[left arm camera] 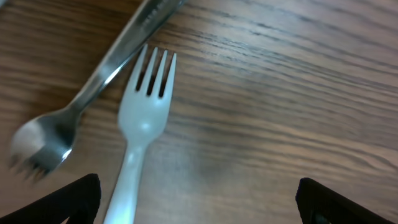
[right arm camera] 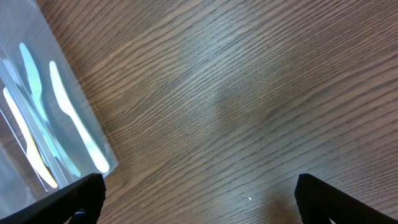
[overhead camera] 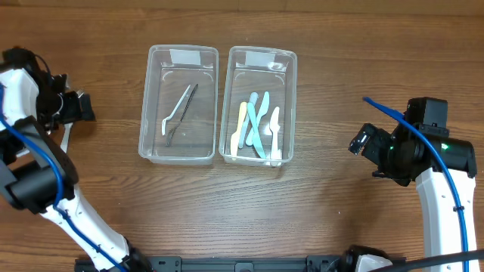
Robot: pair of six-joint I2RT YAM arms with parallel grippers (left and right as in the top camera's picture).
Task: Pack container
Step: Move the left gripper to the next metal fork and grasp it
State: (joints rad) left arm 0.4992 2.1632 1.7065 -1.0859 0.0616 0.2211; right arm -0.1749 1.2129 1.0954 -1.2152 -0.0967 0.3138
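- Worktop (overhead camera: pixel 325 211): wood-grain surface. Both arms rise from its near edge, one at each side.
- Right hand (overhead camera: pixel 360 142): released, jaws spread wide, grasping nothing. It hangs over bare wood, to the right of the containers and well apart from them. In the right wrist view its dark fingertips (right arm camera: pixel 71 199) sit at the lower corners with only wood grain between them.
- Left hand (overhead camera: pixel 76 106): released, jaws spread wide, grasping nothing. It hangs at the left side of the worktop, apart from the containers.
- White plastic fork (left arm camera: pixel 144 118): lies flat on the worktop under the left hand, tines pointing away from it. Its handle runs down just beside one fingertip (left arm camera: pixel 78 199); whether they touch cannot be told.
- Metal utensil (left arm camera: pixel 93 87): lies beside the white plastic fork, its handle passing close by the fork's tines. Its head is blurred, so its type cannot be told.
- Left container (overhead camera: pixel 145 113): clear rectangular tub at mid-worktop. Slender metal pieces (overhead camera: pixel 180 113) lie diagonally on its floor.
- Right container (overhead camera: pixel 292 98): clear tub just beside the left container, long walls parallel. It holds plastic cutlery laid lengthwise: a yellow piece (overhead camera: pixel 242 125), teal pieces (overhead camera: pixel 257 125) and a white piece (overhead camera: pixel 276 128).
- Far walls: each container carries a pale label (overhead camera: pixel 189 54).
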